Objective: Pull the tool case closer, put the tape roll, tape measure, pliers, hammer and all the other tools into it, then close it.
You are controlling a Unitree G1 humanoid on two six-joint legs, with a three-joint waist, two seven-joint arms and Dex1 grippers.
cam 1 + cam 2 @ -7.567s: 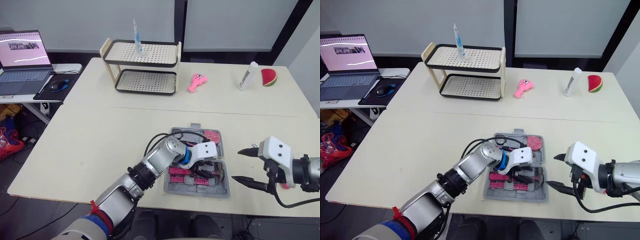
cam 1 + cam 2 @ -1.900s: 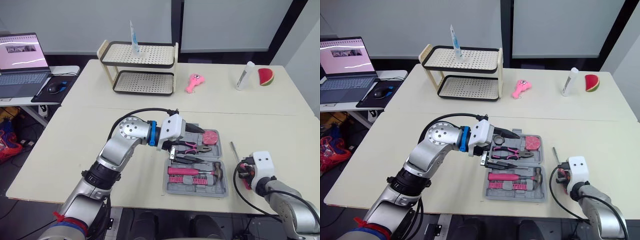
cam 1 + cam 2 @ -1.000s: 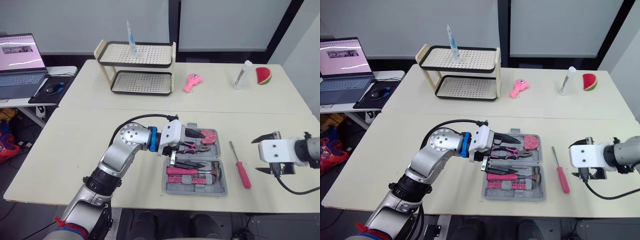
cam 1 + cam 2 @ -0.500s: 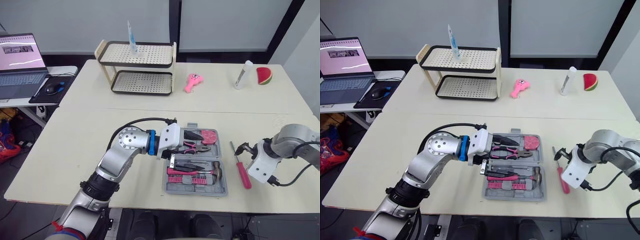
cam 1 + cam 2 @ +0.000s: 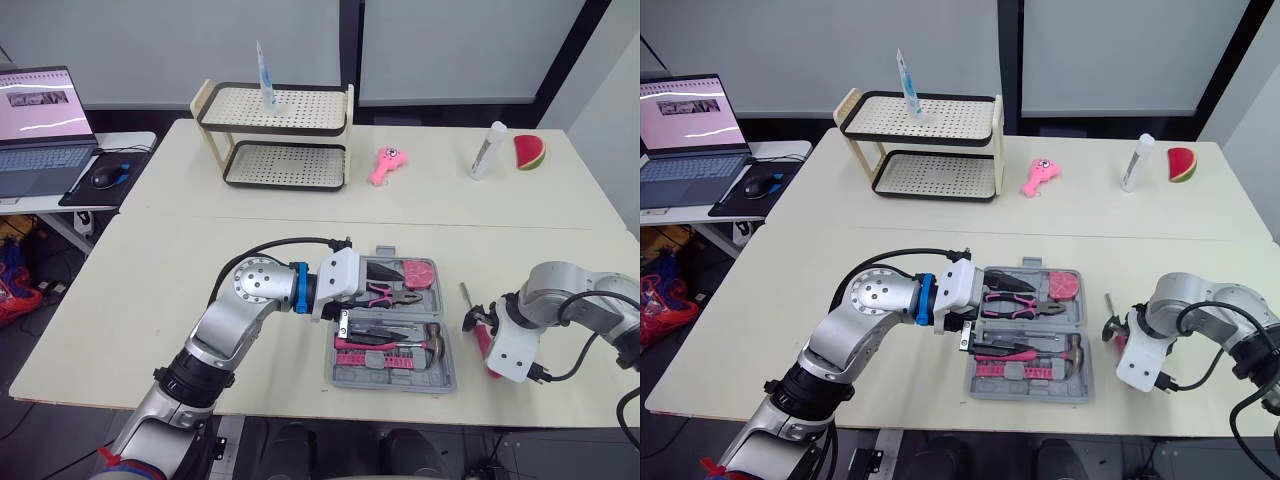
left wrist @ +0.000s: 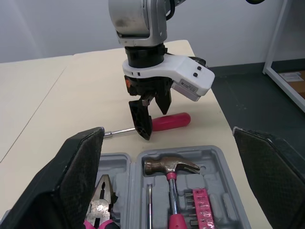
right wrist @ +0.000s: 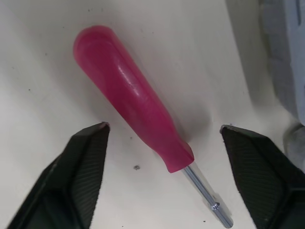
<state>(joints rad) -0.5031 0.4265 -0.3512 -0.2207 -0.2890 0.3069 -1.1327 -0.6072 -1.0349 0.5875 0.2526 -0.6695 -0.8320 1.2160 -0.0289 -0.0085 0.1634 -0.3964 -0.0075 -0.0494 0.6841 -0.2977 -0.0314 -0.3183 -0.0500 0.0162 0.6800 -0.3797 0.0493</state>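
The grey tool case (image 5: 447, 372) lies open near the table's front edge. It holds pink-handled pliers (image 5: 388, 294), a pink tape measure (image 5: 420, 272), a hammer (image 6: 170, 168) and a pink bit rack (image 5: 380, 361). My left gripper (image 5: 377, 296) hovers open over the case's left half, holding nothing. Right of the case a screwdriver with a pink handle (image 7: 133, 100) lies on the table. My right gripper (image 5: 1111, 329) is lowered over it, open, with one finger (image 7: 86, 167) on either side of the handle and a gap on each side.
At the back of the table stand a two-tier rack (image 5: 275, 135), a pink toy (image 5: 385, 165), a white bottle (image 5: 482, 150) and a watermelon slice (image 5: 528, 152). A laptop (image 5: 40, 130) and mouse (image 5: 105, 175) sit on a side desk at the left.
My right gripper has swung in from the right and come down over the screwdriver, now straddling its handle. The left gripper has risen over the case and opened.
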